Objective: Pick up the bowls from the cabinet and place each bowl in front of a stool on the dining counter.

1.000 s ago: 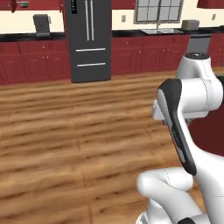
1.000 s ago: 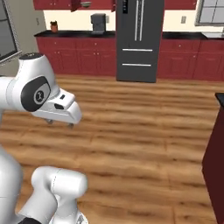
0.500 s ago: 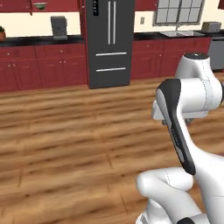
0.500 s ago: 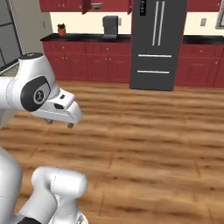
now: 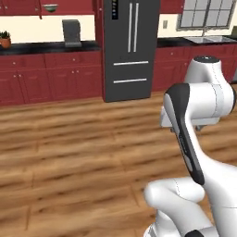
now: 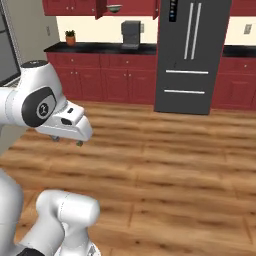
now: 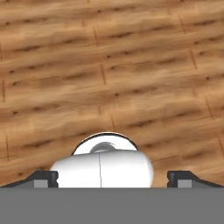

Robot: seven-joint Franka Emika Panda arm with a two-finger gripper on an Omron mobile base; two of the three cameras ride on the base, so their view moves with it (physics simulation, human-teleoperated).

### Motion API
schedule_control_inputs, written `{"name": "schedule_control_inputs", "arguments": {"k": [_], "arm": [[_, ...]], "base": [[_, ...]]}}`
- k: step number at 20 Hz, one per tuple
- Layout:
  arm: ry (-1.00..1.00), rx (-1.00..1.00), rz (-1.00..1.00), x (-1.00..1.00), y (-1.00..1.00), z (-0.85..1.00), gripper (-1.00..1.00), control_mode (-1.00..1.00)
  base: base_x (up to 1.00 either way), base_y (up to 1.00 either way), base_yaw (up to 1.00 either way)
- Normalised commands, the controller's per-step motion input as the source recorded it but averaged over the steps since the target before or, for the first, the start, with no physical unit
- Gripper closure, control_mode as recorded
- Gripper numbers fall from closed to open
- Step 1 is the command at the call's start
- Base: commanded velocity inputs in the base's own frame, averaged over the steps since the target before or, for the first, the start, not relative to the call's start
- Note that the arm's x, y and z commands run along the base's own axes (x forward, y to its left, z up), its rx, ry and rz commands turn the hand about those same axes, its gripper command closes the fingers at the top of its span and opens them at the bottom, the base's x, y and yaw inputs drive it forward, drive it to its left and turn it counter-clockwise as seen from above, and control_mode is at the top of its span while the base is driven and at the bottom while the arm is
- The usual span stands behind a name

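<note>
1. Landmark: tall dark grey refrigerator (image 5: 131, 48) against the far wall, double doors, two drawer handles lower down.
2. Far to the left of the refrigerator: small potted plant (image 5: 5, 39) on the black-topped wall counter (image 5: 41, 47).
3. Nearer to the refrigerator, on the same counter: grey coffee machine (image 5: 71, 33).
4. Above the coffee machine, up and left of the refrigerator: open red cabinet (image 6: 130, 7) with one bowl (image 6: 114, 8) resting on its shelf; pattern too small to tell.
5. In front of the refrigerator: bare wooden floor (image 5: 69, 157).
6. Right of the refrigerator: window (image 5: 207, 17) above a sink.
7. Gripper (image 7: 112, 178) pointing down at the floor, fingertips (image 7: 43, 178) spread wide, holding nothing.
</note>
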Motion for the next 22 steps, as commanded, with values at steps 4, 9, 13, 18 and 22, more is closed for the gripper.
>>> {"name": "schedule_control_inputs", "arguments": {"k": [4,9,13,18,22], "arm": [[0.0,0.0,0.0,0.0,0.0,0.0,-1.0,1.0],[0.0,0.0,0.0,0.0,0.0,0.0,-1.0,1.0],[0.0,0.0,0.0,0.0,0.0,0.0,-1.0,1.0],[0.0,0.0,0.0,0.0,0.0,0.0,-1.0,1.0],[0.0,0.0,0.0,0.0,0.0,0.0,-1.0,1.0]], "base": [[1.0,0.42,0.04],[1.0,0.56,0.01],[1.0,0.53,0.01],[1.0,0.27,0.08],[1.0,0.09,0.14]]}}
